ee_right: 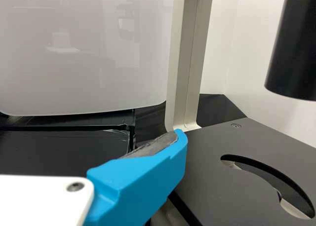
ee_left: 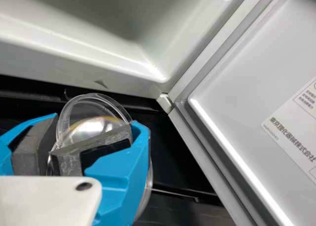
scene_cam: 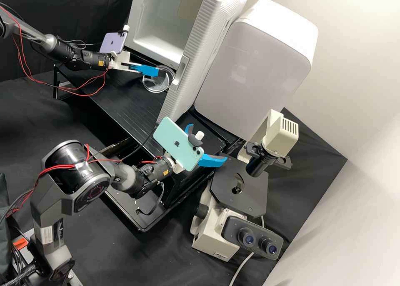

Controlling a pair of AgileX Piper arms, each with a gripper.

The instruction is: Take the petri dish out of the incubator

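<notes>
The clear round petri dish (scene_cam: 158, 81) hangs just in front of the white incubator's (scene_cam: 160, 23) open chamber, over the black raised shelf (scene_cam: 125, 98). My left gripper (scene_cam: 151, 71) is shut on the dish's near edge. In the left wrist view the dish (ee_left: 91, 120) stands tilted between the blue fingers of this gripper (ee_left: 84, 137), below the chamber's lower lip. The ribbed incubator door (scene_cam: 200, 48) is swung open beside it. My right gripper (scene_cam: 203, 146) is open and holds nothing, low down by the microscope stage; one of its fingers (ee_right: 158, 154) hovers at the stage's edge.
A large white smooth-fronted box (scene_cam: 258, 65) stands right of the door. A microscope (scene_cam: 237, 206) with a black stage (ee_right: 247, 152) sits at the front right, its condenser (ee_right: 294, 43) above. The bench is draped in black cloth (scene_cam: 33, 111). Red cables (scene_cam: 25, 65) trail from the arms.
</notes>
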